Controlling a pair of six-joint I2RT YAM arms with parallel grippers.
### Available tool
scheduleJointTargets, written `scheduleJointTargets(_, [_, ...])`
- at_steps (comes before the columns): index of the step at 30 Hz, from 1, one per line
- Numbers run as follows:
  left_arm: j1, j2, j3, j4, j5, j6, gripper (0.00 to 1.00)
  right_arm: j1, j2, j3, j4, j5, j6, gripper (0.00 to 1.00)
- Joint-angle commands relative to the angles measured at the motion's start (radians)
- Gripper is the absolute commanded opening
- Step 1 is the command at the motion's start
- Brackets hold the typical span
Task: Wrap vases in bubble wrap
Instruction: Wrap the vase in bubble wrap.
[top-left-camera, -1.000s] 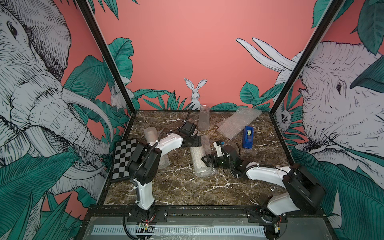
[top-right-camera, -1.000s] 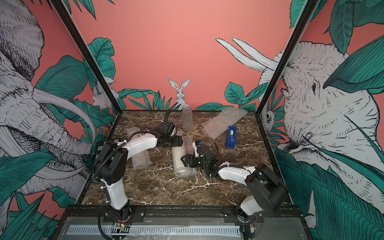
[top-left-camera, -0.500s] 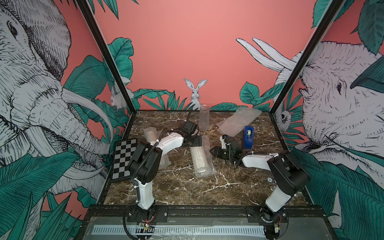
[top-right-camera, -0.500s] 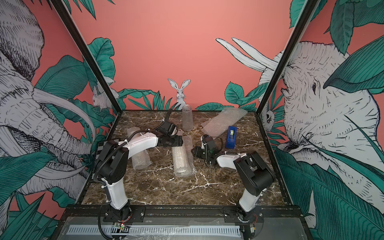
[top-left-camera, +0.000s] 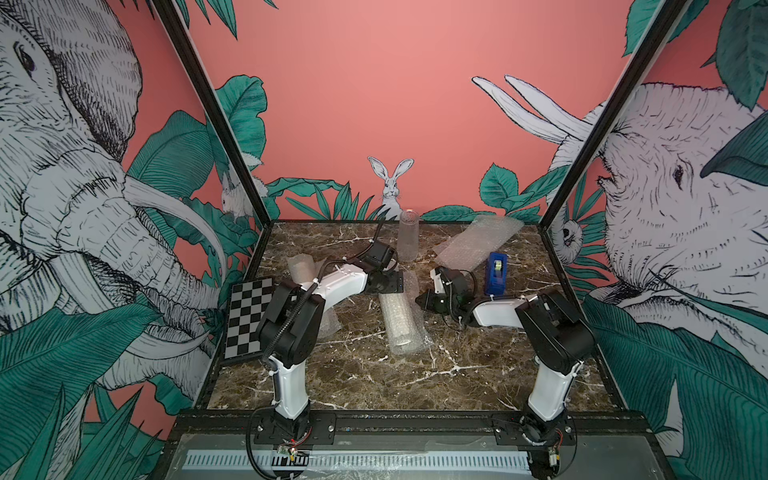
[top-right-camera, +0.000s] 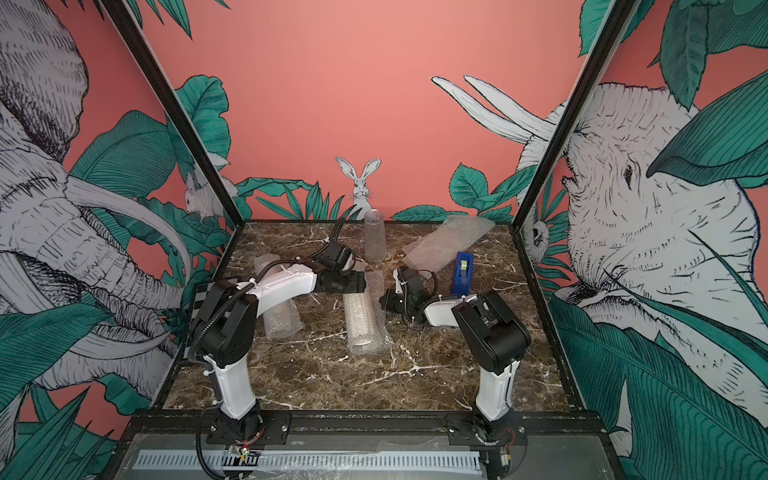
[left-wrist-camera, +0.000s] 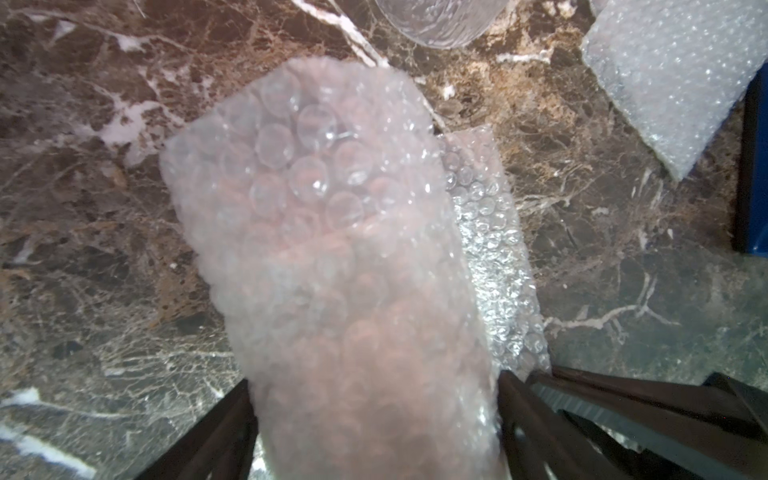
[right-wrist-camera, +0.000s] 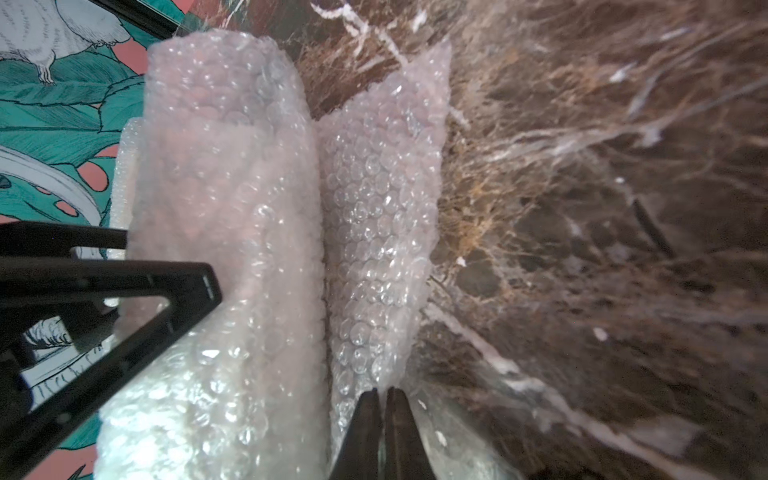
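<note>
One vase lies in the middle of the table, rolled in bubble wrap (top-left-camera: 400, 328) (top-right-camera: 365, 322). My left gripper (top-left-camera: 390, 286) (left-wrist-camera: 376, 419) straddles its far end, and the fingers (left-wrist-camera: 230, 419) press on both sides of the roll. A loose flap of the bubble wrap (right-wrist-camera: 382, 216) stands up beside the roll (right-wrist-camera: 224, 232). My right gripper (top-left-camera: 420, 300) (right-wrist-camera: 382, 392) is shut on that flap's edge. A second wrapped vase (top-left-camera: 301, 268) (top-right-camera: 280, 316) lies at the left, partly behind the left arm. The clear glass vase (top-left-camera: 407, 235) (top-right-camera: 375, 235) stands upright at the back.
A spare sheet of bubble wrap (top-left-camera: 478, 241) (left-wrist-camera: 673, 79) lies flat at the back right. A blue tape dispenser (top-left-camera: 496, 272) (top-right-camera: 463, 272) stands just behind the right arm. A checkerboard (top-left-camera: 248, 318) leans at the left wall.
My right gripper went from open to shut and shifted to the roll's right side, at the loose flap. Its elbow folded in closer. The left arm kept its place.
</note>
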Motion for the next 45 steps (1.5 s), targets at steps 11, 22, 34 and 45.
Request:
scheduleJointTargets(11, [-0.003, 0.0, 0.032, 0.017, 0.082, -0.008, 0.96, 0.095, -0.045, 0.022, 0.104, -0.021, -0.094, 0.07])
scheduleJointTargets(22, [-0.003, -0.054, -0.047, 0.12, 0.134, -0.005, 0.99, 0.106, -0.007, 0.064, 0.086, -0.035, -0.092, 0.07])
scheduleJointTargets(34, [-0.001, -0.148, -0.114, 0.155, 0.074, -0.021, 0.99, 0.106, 0.0, 0.077, 0.069, -0.021, -0.091, 0.09])
scheduleJointTargets(45, [-0.003, -0.11, -0.095, 0.119, 0.123, 0.007, 0.99, 0.108, -0.001, 0.087, 0.091, -0.035, -0.091, 0.11])
